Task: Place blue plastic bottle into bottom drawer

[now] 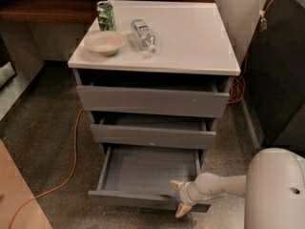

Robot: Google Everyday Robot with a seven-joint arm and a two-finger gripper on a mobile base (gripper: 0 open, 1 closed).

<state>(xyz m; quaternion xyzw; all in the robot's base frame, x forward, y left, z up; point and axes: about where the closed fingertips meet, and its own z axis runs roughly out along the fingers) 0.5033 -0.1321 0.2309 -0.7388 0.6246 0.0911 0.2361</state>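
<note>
A small clear plastic bottle with a bluish-white label and white cap [143, 34] lies on its side on the smooth white cabinet top [190, 37]. It rests just beside one shallow cream bowl [105, 43] and near one green patterned drink can [106, 15]. Below are three flat grey handle-less drawers. The lowest, narrowest grey bottom drawer [138, 171] is pulled out, its inside bare. The robot's cream two-finger gripper [177, 198] sits at that drawer's front right corner, fingers spread wide, one above the front panel and one below, gripping nothing.
</note>
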